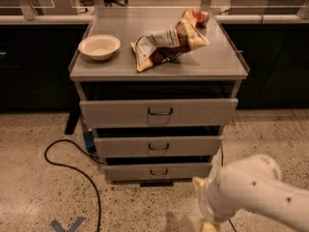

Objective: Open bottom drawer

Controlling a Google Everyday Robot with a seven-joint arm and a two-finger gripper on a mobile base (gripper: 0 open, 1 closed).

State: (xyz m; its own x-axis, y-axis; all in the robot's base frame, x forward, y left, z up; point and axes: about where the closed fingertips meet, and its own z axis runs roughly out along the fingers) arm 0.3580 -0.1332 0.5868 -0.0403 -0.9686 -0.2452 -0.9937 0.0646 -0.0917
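The bottom drawer [158, 171] is the narrowest, shortest grey front of the three on the grey metal cabinet, with a small dark wire handle at its centre. The mid-sized front [158, 146] and the widest front [159, 112] sit above it. My white arm [251, 195] comes in from the lower right. My gripper [208, 224] is at the frame's bottom edge, low over the floor, below and to the right of the bottom drawer and apart from its handle. Part of the gripper is cut off by the frame.
On the cabinet top [217, 62] lie a white bowl [99, 46] and crumpled snack bags [166, 45]. A black cable [72, 170] loops over the speckled floor at the left. Blue tape [67, 224] marks the floor. Dark counters stand behind on both sides.
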